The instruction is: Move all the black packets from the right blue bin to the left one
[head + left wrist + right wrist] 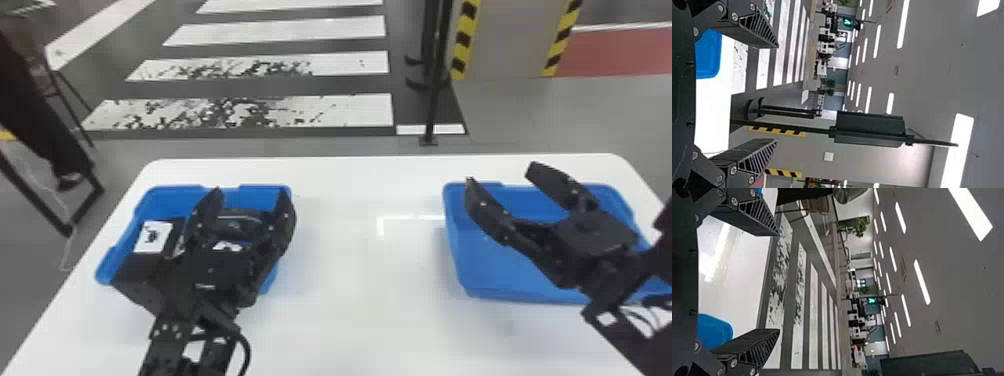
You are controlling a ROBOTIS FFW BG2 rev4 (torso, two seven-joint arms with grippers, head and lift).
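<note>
Black packets (152,237) in left bin (172,196), left gripper (250,190) above, fingers apart! Right gripper (501,173) over right bin (480,265), spread wide too. Transfer looks finished; only backing off left, unless right gripper hides straggler.

1. Bright, diffuse light falls around the right blue bin (520,272), leaving only a faint shadow beside it.
2. Light comes from ceiling strip lamps (957,149), well above that bin; the ceiling (946,305) is dimmer.
3. Just left of the bin, a pale, angular glare mark (395,219) shines off the white table (360,325).
4. The left wrist view shows the tabletop nearly washed out.
</note>
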